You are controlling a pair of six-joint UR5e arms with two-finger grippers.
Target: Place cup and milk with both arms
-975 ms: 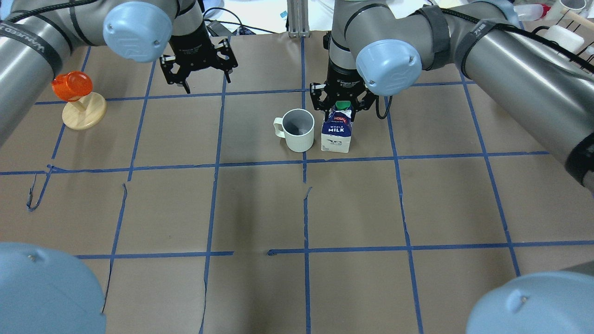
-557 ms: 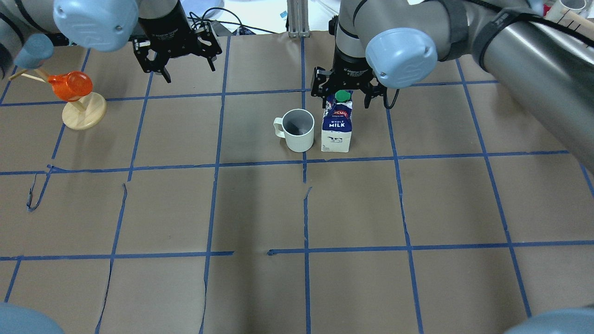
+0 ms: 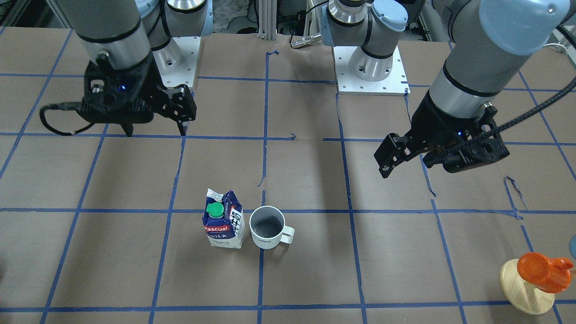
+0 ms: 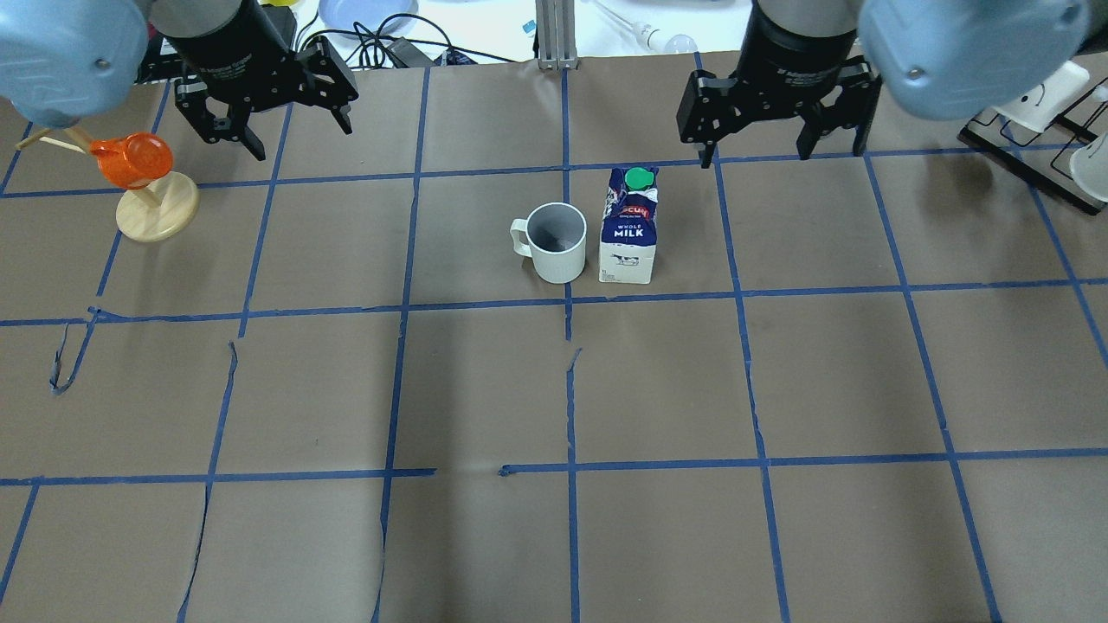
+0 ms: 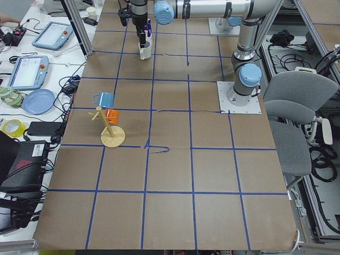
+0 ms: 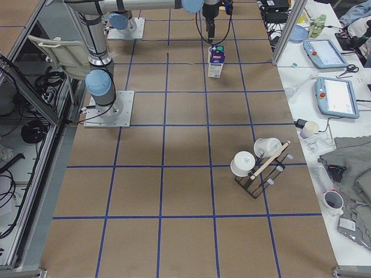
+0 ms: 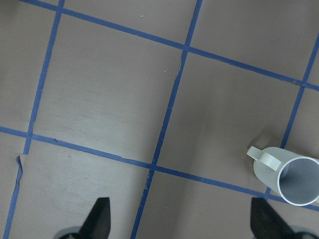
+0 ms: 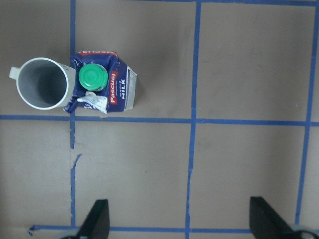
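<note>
The white cup (image 4: 554,242) stands upright on the brown table, handle to the view's left. The blue-and-white milk (image 4: 629,229) with its green cap stands upright just to its right, almost touching. Both also show in the front view: cup (image 3: 267,227), milk (image 3: 222,220). My left gripper (image 4: 299,134) is open and empty, high and far left of the cup. My right gripper (image 4: 783,151) is open and empty, above and to the right of the milk. The left wrist view shows the cup (image 7: 291,174) at its lower right. The right wrist view shows the milk (image 8: 102,84) and the cup (image 8: 42,83) at its upper left.
An orange cup on a wooden stand (image 4: 143,186) is at the far left, well below my left gripper. A black mug rack (image 4: 1039,147) with white mugs stands at the far right edge. Blue tape lines (image 4: 567,389) grid the brown paper.
My right gripper has come off the milk's top, risen and moved right. My left gripper has moved further left and back. Cup and milk have not moved.
</note>
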